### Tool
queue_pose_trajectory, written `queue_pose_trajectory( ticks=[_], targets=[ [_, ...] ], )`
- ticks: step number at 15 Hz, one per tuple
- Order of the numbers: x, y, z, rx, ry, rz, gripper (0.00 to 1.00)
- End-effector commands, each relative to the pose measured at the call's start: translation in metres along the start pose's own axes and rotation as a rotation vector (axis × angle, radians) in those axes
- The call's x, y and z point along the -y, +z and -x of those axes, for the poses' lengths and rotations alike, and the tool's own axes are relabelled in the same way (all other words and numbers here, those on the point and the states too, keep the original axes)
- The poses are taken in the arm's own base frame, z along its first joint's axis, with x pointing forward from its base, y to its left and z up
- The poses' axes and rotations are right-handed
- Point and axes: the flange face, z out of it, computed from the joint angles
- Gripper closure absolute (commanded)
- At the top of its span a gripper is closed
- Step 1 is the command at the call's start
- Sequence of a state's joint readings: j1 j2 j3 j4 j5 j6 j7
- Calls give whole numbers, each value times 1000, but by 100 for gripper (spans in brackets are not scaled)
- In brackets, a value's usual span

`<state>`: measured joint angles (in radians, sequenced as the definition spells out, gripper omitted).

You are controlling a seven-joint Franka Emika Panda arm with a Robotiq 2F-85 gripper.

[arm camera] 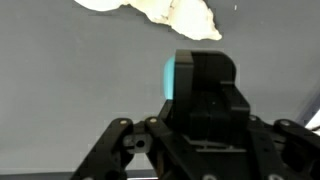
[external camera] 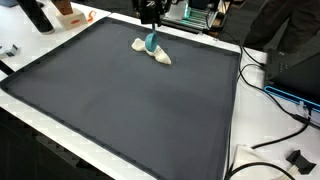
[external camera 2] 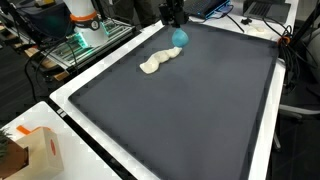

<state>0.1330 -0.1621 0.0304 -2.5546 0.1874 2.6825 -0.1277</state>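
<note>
The teal object point(external camera: 151, 42) is above the far side of the dark grey mat point(external camera: 120, 110), close to the mat's back edge and held by the gripper point(external camera: 151, 24). In an exterior view it looks rounded point(external camera 2: 180, 38). In the wrist view only a narrow teal strip point(arm camera: 170, 78) shows beside the black body of the gripper. This body hides the fingertips, but the jaws are pressed on the teal object.

Below the teal object, on the side toward the middle of the mat, lies a cream lump point(external camera 2: 158, 62) with an uneven shape. In both exterior views the two things seem to touch each other, and in the wrist view the lump point(arm camera: 160, 15) is at the top border.

The rest of the mat is bare and gives wide room toward the near edge and to both sides. Around the mat runs the white table edge point(external camera 2: 72, 118). Beyond this edge are black cables point(external camera: 270, 90) on one side and a cardboard box point(external camera 2: 35, 150) at a near corner, both well apart from the gripper.
</note>
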Motion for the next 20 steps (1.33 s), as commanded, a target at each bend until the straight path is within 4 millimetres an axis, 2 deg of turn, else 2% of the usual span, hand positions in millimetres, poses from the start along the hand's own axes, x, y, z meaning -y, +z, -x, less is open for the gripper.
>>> queue_pose_trajectory(
  ticks=[1, 6, 20],
  targets=[
    [-12, -12, 11, -8, 27, -106, 75],
    [-33, -15, 14, -15, 69, -229, 75],
    [-88, 2, 45, -4, 184, -522, 75]
  ],
)
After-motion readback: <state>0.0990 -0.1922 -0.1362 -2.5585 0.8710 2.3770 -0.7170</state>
